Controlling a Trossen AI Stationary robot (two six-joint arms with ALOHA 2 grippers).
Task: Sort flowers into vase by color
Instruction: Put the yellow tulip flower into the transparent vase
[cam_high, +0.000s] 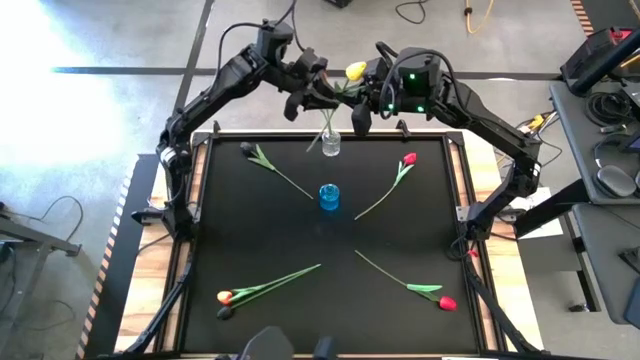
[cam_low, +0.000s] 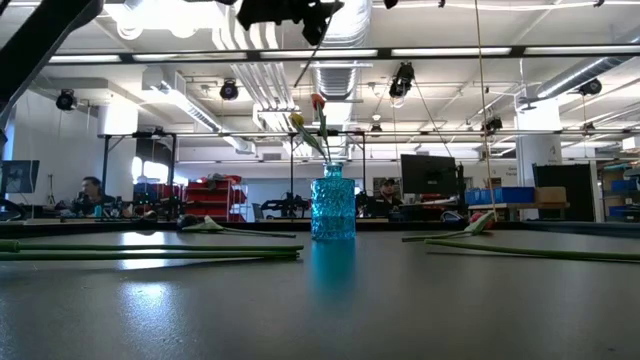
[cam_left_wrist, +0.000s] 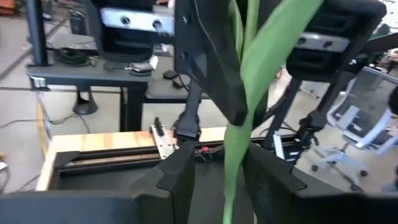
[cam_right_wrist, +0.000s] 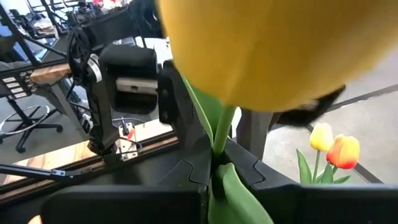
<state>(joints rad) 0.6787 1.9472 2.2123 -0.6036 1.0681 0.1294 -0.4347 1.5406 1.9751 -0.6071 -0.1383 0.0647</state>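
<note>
**Yellow tulip over the clear vase: both grippers meeting at the far edge**

Filling the right wrist view, the yellow tulip is sitting with its stem pinched between the right gripper fingers just under the head. In the high view that gripper and the left gripper are both reaching beyond the far edge of the tabletop, arms arching in from the two far corners and meeting above the clear vase. The left gripper is closing around the lower stem and leaf, though whether it is truly clamping is hard to judge (the leaf is hiding the contact).

To do this step well, I judge the stem tip should be steered into the vase mouth, which already holds a stem or two, before either gripper lets go; lowering straight and slowly would keep the tip from catching the rim or tipping the vase.

Elsewhere, the blue vase is standing at the tabletop's centre. Five flowers are lying around it: red tulips near the far right and near right corner, an orange one and a dark-headed one near the near left corner, and another dark-headed one toward the far left.
</note>
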